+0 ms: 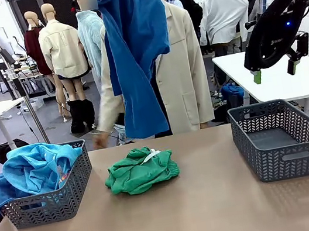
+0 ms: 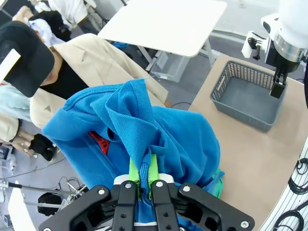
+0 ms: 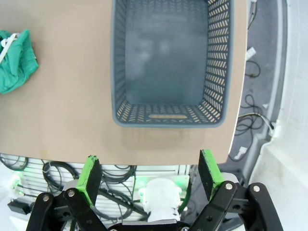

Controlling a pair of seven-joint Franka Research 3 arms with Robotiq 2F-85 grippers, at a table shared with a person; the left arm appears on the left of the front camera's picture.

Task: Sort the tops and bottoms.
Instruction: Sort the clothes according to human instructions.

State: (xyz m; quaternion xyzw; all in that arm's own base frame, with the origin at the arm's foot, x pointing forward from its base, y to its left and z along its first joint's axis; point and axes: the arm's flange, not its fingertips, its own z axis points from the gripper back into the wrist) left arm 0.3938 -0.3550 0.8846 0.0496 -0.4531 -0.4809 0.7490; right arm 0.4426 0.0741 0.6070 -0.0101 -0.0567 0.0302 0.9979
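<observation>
At 9 o'clock, sky-blue tops in L basket; L gripper clamped on royal-blue top, hung high at 12 — swing to 9, lower till cloth pools, release. Mid-table, green bottoms; R gripper agape over R basket at 3.

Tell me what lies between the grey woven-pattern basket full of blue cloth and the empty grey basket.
The front view shows one crumpled bright green cloth garment with a white label there, touching neither the full basket nor the empty basket.
</observation>
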